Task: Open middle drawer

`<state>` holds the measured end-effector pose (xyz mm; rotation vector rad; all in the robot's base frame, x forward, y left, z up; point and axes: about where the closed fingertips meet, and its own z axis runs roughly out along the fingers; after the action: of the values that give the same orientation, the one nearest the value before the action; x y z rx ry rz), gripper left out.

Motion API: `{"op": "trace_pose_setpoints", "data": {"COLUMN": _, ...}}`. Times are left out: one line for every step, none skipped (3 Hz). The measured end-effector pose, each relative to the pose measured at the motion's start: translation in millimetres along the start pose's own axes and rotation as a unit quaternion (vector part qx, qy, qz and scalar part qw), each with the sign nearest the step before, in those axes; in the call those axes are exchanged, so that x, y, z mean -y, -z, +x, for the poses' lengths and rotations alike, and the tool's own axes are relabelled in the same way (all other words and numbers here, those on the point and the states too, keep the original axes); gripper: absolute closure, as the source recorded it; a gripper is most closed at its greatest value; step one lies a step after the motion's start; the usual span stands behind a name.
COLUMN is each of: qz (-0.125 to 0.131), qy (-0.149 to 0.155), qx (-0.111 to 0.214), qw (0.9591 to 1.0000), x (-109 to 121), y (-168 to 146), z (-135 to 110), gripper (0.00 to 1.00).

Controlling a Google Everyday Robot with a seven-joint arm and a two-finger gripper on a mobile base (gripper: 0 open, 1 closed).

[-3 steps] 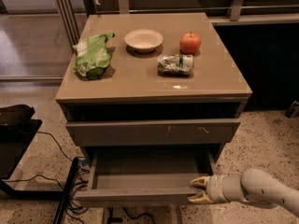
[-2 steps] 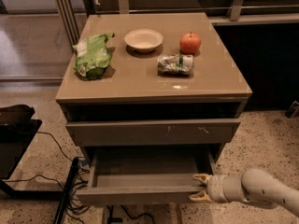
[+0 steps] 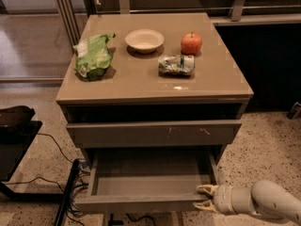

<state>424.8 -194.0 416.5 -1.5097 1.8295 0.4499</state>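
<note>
The middle drawer (image 3: 146, 175) is pulled out from the cabinet, showing its bare grey interior; its plain front (image 3: 136, 205) faces me at the bottom of the view. Above it sits a taller shut front with whitish scratch marks (image 3: 155, 133). My gripper (image 3: 203, 197) reaches in from the lower right, level with the right end of the open drawer's front. Its two cream fingers (image 3: 205, 189) are spread apart, one just above the front's top edge and one in front of it, pulling the drawer.
On the cabinet top (image 3: 141, 81) lie a green chip bag (image 3: 94, 56), a white bowl (image 3: 144, 40), a red apple (image 3: 191, 43) and a crushed can (image 3: 175, 64). A dark stand (image 3: 16, 140) and cables (image 3: 70, 187) are on the floor at left.
My gripper has drawn back slightly, together with the drawer front. The drawer is pulled out a little further.
</note>
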Motion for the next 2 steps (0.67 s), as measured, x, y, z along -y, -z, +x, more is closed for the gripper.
{"op": "trace_pose_setpoints", "data": {"qz": 0.000, "qy": 0.000, "qx": 0.000, "qw": 1.0000, "x": 0.9, "y": 2.8, "z": -3.4, "gripper": 1.00}}
{"op": "trace_pose_setpoints", "data": {"qz": 0.002, "qy": -0.004, "qx": 0.002, "qw": 1.0000, "x": -12.2, "y": 7.9, "z": 1.5, "gripper": 1.00}}
